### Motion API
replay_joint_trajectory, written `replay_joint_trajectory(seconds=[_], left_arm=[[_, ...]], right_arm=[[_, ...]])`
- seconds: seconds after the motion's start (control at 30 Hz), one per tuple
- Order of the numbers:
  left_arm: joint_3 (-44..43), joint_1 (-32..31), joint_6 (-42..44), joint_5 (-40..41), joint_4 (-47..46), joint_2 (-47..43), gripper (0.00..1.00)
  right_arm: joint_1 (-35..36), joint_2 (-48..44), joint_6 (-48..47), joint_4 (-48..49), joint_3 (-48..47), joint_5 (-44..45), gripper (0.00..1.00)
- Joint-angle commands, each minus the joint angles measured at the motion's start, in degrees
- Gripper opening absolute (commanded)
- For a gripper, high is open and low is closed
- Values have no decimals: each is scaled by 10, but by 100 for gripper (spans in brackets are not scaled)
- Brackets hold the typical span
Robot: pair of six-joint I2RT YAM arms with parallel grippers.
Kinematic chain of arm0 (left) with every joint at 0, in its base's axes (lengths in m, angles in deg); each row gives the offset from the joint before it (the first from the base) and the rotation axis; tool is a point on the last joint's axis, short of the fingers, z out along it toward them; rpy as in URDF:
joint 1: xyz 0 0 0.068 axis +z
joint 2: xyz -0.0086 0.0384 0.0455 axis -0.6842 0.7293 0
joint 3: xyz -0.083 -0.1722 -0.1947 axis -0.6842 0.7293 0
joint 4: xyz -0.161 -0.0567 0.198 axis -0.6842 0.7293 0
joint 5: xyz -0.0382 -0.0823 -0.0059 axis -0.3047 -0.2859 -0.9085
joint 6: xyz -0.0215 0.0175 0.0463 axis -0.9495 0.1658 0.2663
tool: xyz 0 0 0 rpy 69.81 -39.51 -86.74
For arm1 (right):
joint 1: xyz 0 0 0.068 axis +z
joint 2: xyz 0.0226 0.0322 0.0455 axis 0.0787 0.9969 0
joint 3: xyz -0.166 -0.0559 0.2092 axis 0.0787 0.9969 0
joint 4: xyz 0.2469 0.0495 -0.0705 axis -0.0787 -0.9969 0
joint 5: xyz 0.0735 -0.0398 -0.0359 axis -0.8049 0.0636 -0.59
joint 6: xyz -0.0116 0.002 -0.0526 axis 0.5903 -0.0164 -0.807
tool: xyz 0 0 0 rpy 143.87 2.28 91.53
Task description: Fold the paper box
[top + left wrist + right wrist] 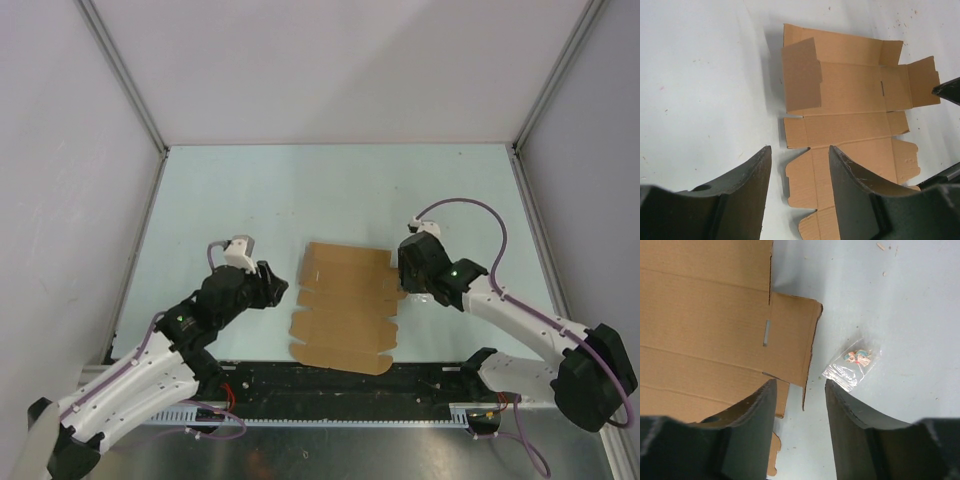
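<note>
On the table (250, 190), the box (345, 305) lies as an unfolded sheet. Left gripper (282, 288) sits at its left edge and right gripper (402, 268) at its right edge. Both have jaws spread and hold nothing.

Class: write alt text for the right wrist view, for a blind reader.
A flat brown paper box fills the left, its slotted flap's edge showing inside the open right end effector. A small clear plastic bag lies nearby on the pale table.
</note>
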Motion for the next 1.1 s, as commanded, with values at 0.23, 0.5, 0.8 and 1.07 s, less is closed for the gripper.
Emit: replay_joint_trajectory(seconds=[0.23, 0.5, 0.8, 1.07], left_arm=[[34, 5, -35, -6, -17, 39, 54], [107, 5, -34, -40, -106, 25, 53], [151, 5, -40, -82, -248, 82, 52], [140, 5, -13, -49, -297, 167, 52]], right_arm=[[5, -57, 107, -22, -2, -123, 52], [28, -79, 181, 17, 75, -130, 64], [31, -71, 204, 61, 112, -101, 62], [28, -48, 216, 119, 141, -93, 62]])
